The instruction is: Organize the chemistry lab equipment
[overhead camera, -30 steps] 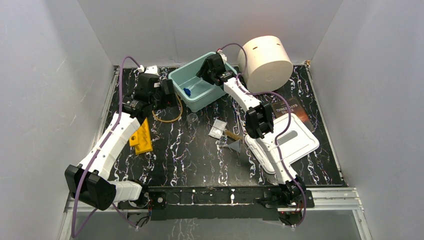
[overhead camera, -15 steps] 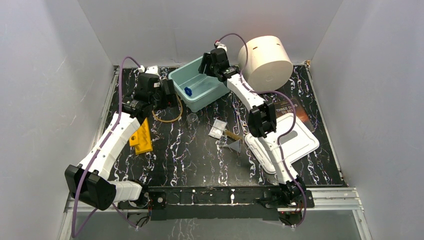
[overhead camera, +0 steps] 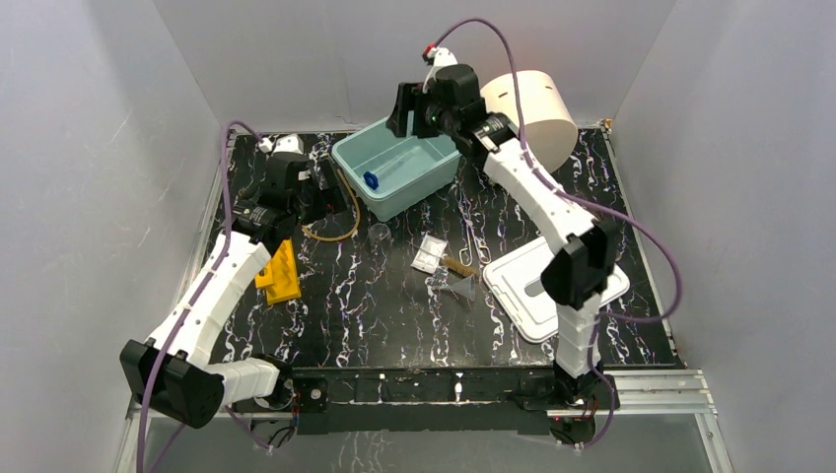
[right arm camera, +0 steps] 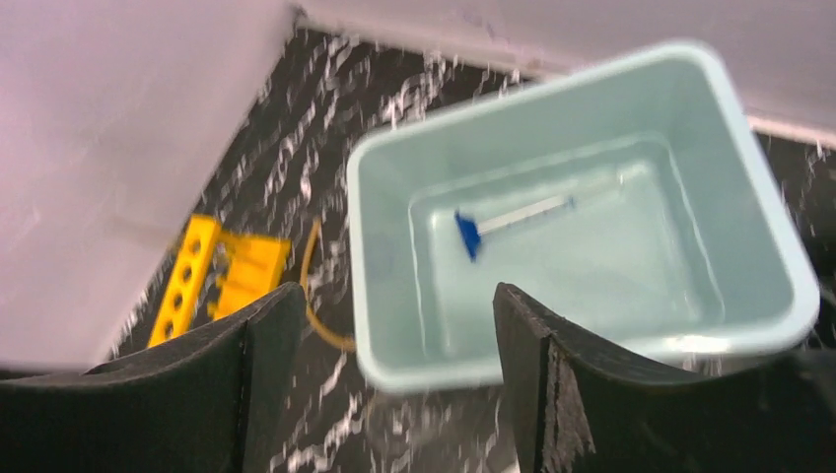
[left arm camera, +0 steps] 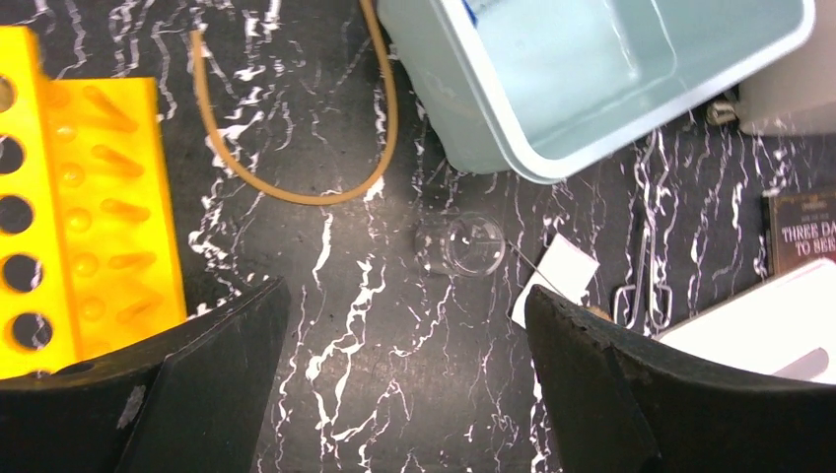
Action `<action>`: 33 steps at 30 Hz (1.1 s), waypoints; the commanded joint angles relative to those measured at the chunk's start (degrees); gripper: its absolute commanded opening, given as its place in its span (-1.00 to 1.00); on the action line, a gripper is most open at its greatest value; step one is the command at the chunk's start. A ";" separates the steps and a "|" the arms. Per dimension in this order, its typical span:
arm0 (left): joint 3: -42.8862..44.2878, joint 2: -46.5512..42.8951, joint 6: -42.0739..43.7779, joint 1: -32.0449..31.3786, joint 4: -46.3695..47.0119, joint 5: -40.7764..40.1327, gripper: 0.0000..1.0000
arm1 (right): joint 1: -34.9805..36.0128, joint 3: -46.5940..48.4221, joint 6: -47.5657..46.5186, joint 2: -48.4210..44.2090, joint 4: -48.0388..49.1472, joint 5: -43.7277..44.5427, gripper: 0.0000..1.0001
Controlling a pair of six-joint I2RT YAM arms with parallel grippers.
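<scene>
The blue-capped clear tube [overhead camera: 378, 176] lies inside the teal bin [overhead camera: 441, 171]; it also shows in the right wrist view [right arm camera: 513, 217]. My right gripper [overhead camera: 407, 111] is open and empty, raised above the bin's far side [right arm camera: 396, 296]. My left gripper [overhead camera: 328, 193] is open and empty, above the bare table near the amber tubing [left arm camera: 296, 192] and the tiny glass beaker [left arm camera: 463, 246]. The clear flat packet [overhead camera: 429, 254], the wooden-handled brush [overhead camera: 459, 264] and the clear funnel [overhead camera: 459, 288] lie mid-table.
A yellow rack [overhead camera: 279, 271] lies left of the tubing. The big cream cylinder [overhead camera: 537, 108] lies at the back right. A white lid [overhead camera: 552, 281] and a dark book [overhead camera: 582, 212] are on the right. Metal tongs [left arm camera: 641, 271] lie beside the packet.
My right arm has risen up and back out of the teal bin, leaving the blue-capped tube inside. My left gripper has shifted slightly.
</scene>
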 commanded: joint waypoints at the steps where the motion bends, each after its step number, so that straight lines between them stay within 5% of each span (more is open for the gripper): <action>1: 1.99 -3.41 -6.00 0.56 -4.36 -10.23 0.77 | 7.39 -13.91 -3.76 -10.84 -2.82 10.03 0.62; 11: 6.86 -8.32 -8.53 0.92 -7.77 -20.05 0.90 | 19.54 -39.44 2.43 -22.37 -2.54 18.77 0.84; 33: 5.80 -9.19 -8.39 0.96 -9.72 -13.04 0.96 | 23.53 -21.10 1.34 4.02 -2.75 31.61 0.84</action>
